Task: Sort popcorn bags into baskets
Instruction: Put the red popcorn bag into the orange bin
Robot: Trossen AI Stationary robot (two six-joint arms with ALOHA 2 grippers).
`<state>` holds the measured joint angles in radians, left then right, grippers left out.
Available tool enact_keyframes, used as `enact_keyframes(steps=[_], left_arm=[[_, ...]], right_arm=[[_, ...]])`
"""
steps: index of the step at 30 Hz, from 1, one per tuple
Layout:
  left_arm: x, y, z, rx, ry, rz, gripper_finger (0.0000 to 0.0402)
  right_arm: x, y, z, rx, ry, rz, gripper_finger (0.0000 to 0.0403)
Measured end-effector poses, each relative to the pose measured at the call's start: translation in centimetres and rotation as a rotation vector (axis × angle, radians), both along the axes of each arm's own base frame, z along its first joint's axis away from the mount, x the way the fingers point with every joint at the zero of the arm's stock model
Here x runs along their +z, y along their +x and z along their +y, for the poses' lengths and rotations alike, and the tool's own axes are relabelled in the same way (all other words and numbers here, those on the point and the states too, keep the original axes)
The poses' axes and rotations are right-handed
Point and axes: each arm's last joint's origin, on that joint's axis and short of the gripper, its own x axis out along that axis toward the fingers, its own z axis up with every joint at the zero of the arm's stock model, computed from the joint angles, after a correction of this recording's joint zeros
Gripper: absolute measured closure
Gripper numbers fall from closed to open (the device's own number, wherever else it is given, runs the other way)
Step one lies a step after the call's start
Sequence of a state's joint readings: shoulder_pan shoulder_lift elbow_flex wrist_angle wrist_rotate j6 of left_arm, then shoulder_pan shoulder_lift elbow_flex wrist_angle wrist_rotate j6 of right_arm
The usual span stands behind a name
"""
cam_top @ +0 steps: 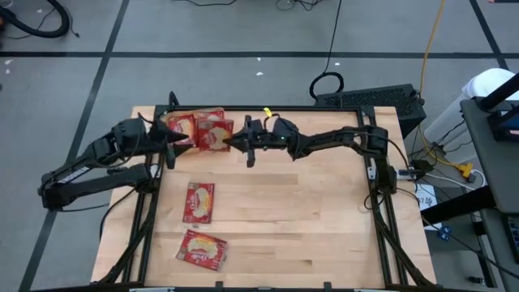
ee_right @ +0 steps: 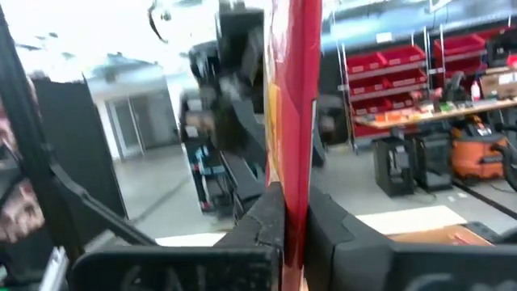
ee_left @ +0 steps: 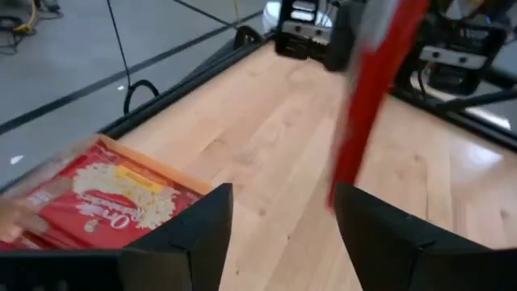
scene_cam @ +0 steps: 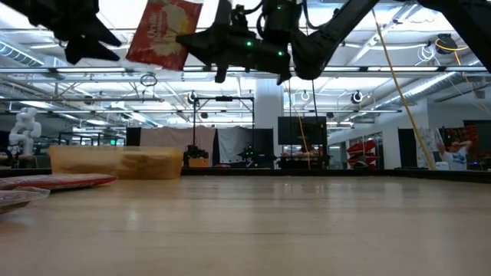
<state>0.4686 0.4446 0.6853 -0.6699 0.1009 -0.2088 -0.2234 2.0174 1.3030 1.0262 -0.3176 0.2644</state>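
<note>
Overhead view looks straight down; low view skims the table [scene_cam: 307,222] level; both share the raised arms.

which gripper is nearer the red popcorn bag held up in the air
Right. The right gripper is shut on the raised flat red popcorn bag, holding it above the orange bin. The left gripper is open, just beside the bag, not touching.

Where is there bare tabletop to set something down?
Bare wood spans the table's right half, right of the two loose popcorn bags. The far-left corner is crowded: the orange basket, left claw and right claw, holding a popcorn bag.
</note>
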Motion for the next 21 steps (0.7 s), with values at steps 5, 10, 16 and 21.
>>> enact_keyframes(steps=[5,10,16,21], left_arm=[[-2.9,0.6,-0.3,-0.060,0.042,-0.185,0.0192],[-5.0,1.6,-0.5,-0.130,0.167,-0.400,0.0203],[-6.9,2.3,-0.4,-0.061,0.280,-0.537,0.0184],[-7.3,2.4,-0.3,-0.037,0.348,-0.604,0.0190]], right_arm=[[0.2,-0.1,0.1,-0.043,0.012,-0.066,0.0397],[0.8,-0.1,-0.2,-0.051,0.006,-0.097,0.0396],[1.5,0.1,-0.7,-0.055,0.025,-0.108,0.0395],[1.2,0.2,-0.7,-0.051,0.032,-0.073,0.0395]])
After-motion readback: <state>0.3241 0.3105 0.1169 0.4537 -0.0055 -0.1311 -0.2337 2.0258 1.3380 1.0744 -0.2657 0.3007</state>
